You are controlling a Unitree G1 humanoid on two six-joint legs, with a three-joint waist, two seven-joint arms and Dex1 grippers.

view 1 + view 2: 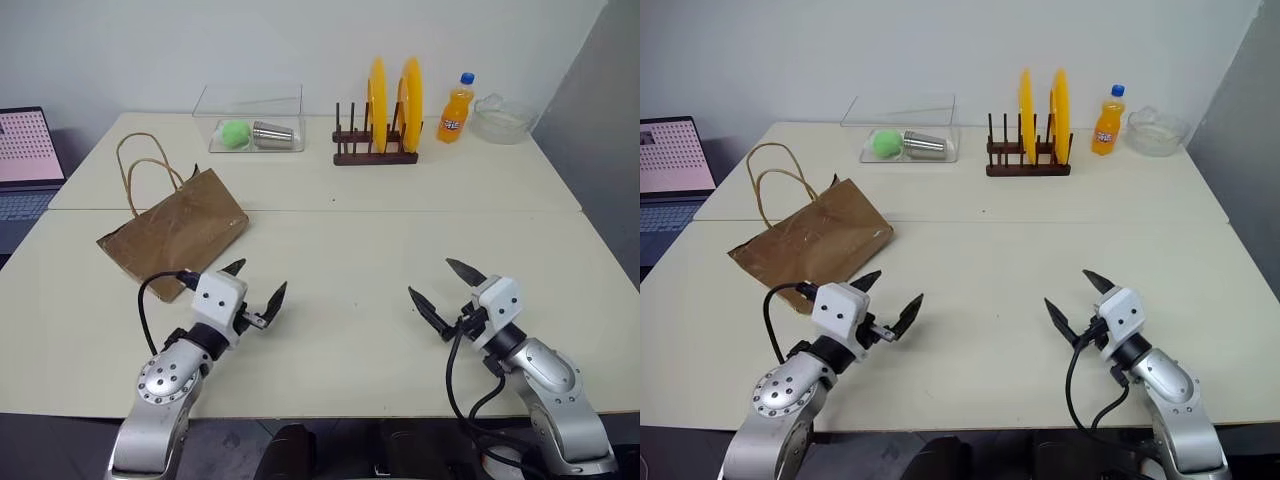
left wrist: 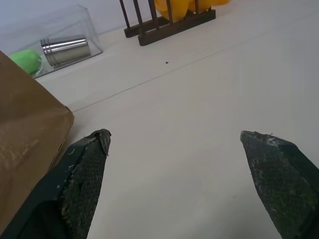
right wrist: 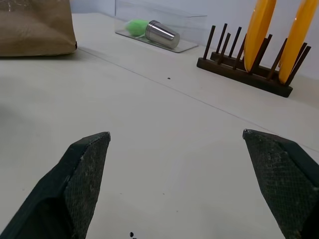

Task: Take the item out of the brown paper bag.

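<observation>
A: State of the end effectors?

B: Left gripper (image 1: 259, 282) and right gripper (image 1: 446, 283): jaws spread wide, both empty, above the table (image 1: 400, 240).

A: Location of the brown paper bag (image 1: 178, 230)?

B: Just beyond the left gripper and to its left, lying flat, handles (image 1: 140, 165) at its far end. The left arm is nearer. The item is hidden, presumably inside. Farther off, a clear box (image 1: 250, 118) holds a green ball (image 1: 235, 134) and a steel cup (image 1: 272, 134).
</observation>
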